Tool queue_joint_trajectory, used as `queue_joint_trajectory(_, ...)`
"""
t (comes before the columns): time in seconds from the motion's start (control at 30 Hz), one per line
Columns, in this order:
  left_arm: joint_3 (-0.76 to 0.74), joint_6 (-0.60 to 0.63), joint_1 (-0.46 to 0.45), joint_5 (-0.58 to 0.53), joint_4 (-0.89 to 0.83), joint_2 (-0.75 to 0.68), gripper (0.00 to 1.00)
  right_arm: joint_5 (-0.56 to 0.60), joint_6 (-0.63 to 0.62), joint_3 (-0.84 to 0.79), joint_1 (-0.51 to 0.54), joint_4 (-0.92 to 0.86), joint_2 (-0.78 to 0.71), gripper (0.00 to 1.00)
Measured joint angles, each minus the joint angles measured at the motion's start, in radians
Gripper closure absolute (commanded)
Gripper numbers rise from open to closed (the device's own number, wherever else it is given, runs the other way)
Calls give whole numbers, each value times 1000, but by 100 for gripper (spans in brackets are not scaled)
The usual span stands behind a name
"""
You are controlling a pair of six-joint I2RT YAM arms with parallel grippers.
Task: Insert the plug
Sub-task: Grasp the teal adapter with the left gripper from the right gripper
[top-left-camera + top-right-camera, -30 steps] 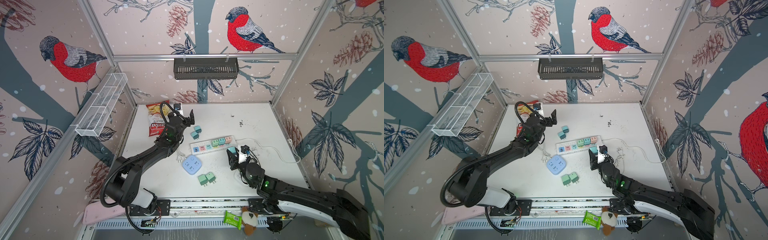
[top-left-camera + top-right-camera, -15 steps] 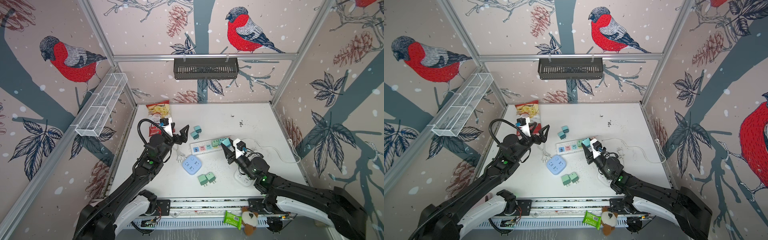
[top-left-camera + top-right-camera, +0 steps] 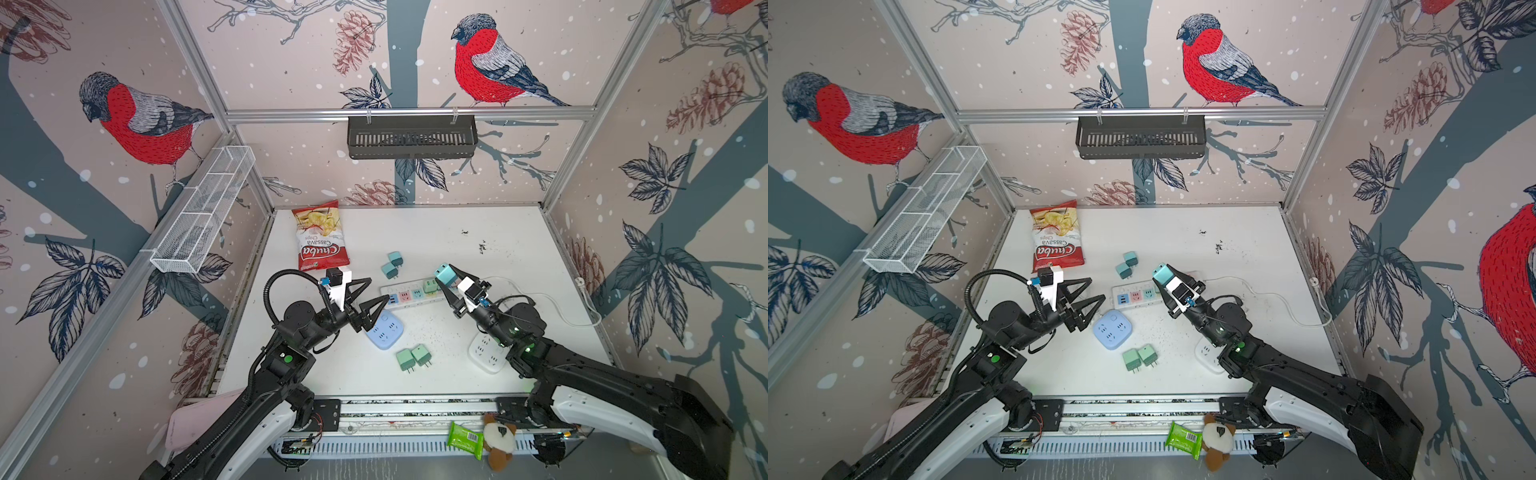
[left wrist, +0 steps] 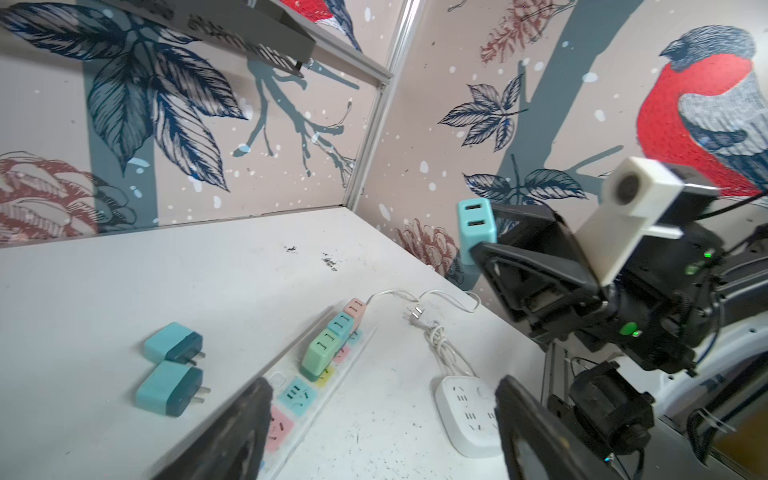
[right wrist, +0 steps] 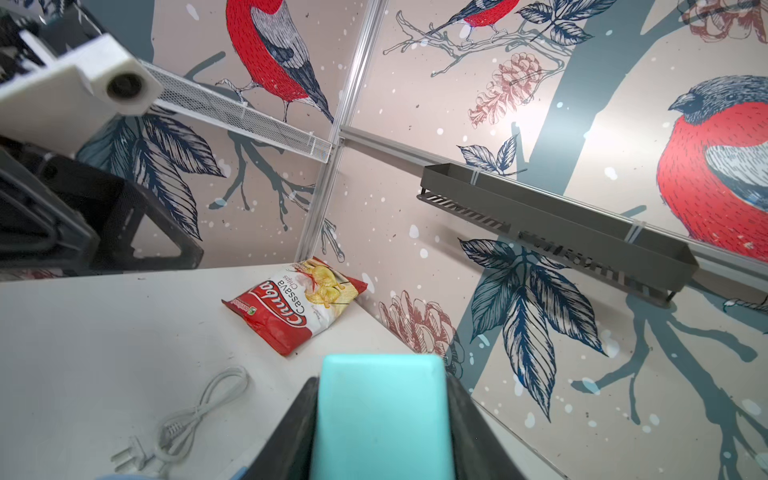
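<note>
Top views: right gripper (image 3: 451, 279) is clamping the teal plug (image 3: 443, 273) aloft, above the strip's (image 3: 409, 294) cord end.
Open and empty, left gripper (image 3: 380, 289) is hanging near the other end; advisable: squaring prongs over a free socket (image 3: 404, 296), pressing straight down, bracing the strip.

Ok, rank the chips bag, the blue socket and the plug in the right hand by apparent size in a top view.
Largest to smallest in a top view:
1. chips bag
2. blue socket, partly hidden
3. plug, smallest even though it is held up nearer the camera
</note>
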Motion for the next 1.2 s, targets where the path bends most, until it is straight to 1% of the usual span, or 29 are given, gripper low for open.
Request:
queue_joint_trajectory(0.13,12,-17,-14,25,31,24,19,-36,-52,-57,7,25,28,99)
queue_joint_trajectory(0.33,44,-45,-43,74,68,108,22,-80,-107,-56,51,51,51,99)
queue_joint_trajectory(0.53,57,-45,-99,84,69,134,22,-86,-156,-67,100,70,60,98)
queue_joint_trajectory(0.7,69,-36,-175,84,93,165,22,-83,-182,-60,132,78,68,98)
queue_joint_trajectory(0.83,112,-7,-244,76,91,243,27,-79,-200,-60,177,83,67,98)
queue_joint_trajectory(0.87,130,-1,-258,74,87,265,30,-79,-201,-59,185,83,67,98)
queue_joint_trajectory(0.93,161,12,-280,65,88,304,39,-77,-206,-55,195,82,68,98)
queue_joint_trajectory(0.97,174,19,-292,50,86,325,41,-75,-211,-53,200,84,68,98)
queue_joint_trajectory(1.03,190,38,-305,43,80,351,43,-67,-224,-53,208,85,69,98)
queue_joint_trajectory(1.2,213,60,-326,21,50,382,43,-45,-227,-57,211,89,68,98)
